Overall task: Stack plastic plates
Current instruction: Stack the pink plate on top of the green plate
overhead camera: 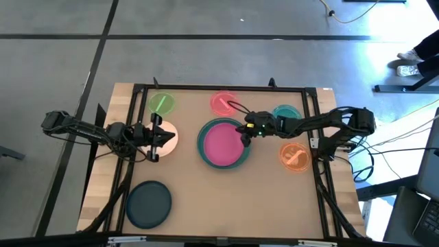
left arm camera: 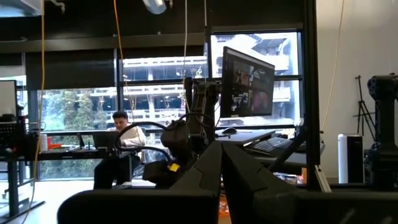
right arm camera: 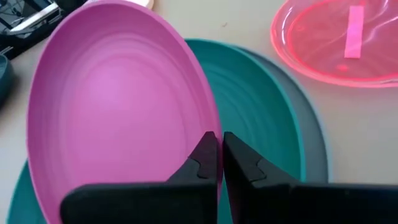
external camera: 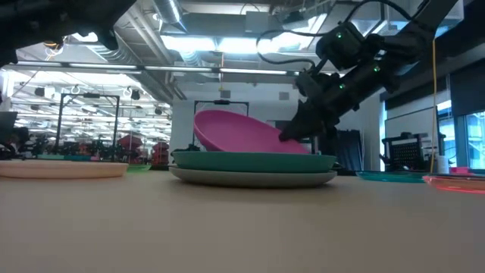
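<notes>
From the low view, the grey plate (external camera: 254,178) lies nearest on the bench (external camera: 242,227) with the teal plate (external camera: 254,160) on it. Above them the magenta plate (external camera: 242,133) is tilted, its raised rim pinched in the right gripper (right arm camera: 220,163), jaws clenched on it. Farther off, the left gripper (overhead camera: 155,135) hovers over the white plate (overhead camera: 169,136), jaws closed on nothing.

Polished grey concrete floor (overhead camera: 206,41) surrounds the pale wooden worktop (overhead camera: 226,199); beyond it, tall dark-framed windows (left arm camera: 155,93) face a multistorey building, a seated person (left arm camera: 121,146) works near black monitors (left arm camera: 249,84).
</notes>
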Controlling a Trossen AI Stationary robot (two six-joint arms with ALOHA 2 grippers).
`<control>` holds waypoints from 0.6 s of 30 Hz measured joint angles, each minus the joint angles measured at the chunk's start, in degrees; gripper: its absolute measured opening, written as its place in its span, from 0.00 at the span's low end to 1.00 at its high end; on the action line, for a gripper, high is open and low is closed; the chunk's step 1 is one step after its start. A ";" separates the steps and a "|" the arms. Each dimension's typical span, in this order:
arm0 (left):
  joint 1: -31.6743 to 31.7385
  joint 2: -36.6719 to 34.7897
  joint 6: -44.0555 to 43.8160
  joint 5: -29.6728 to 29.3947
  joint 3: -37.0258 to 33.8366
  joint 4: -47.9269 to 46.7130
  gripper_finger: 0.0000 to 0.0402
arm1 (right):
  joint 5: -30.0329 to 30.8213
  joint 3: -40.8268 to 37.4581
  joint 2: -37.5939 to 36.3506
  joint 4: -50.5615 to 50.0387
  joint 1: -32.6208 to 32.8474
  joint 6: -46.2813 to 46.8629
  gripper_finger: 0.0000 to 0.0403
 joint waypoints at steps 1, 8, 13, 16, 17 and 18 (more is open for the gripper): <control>0.00 0.00 0.01 -0.01 0.00 0.00 0.01 | 0.08 0.00 0.00 0.22 0.00 -0.01 0.01; 0.00 0.00 0.64 -1.30 0.00 -0.76 0.01 | 0.10 0.00 0.66 0.33 0.02 -0.02 0.01; 0.00 0.42 1.06 -1.47 0.00 -1.81 0.01 | 0.11 -0.02 3.99 1.03 0.02 0.01 0.01; -0.01 0.76 1.11 -1.69 0.00 -1.81 0.01 | 0.59 -0.04 5.28 2.89 0.02 0.00 0.01; -0.02 0.79 1.11 -2.21 0.00 -1.83 0.01 | 0.90 -0.04 5.29 3.57 0.02 -0.02 0.01; -0.02 0.81 1.06 -3.09 0.00 -1.91 0.01 | 1.05 -0.04 5.29 3.93 0.02 -0.02 0.01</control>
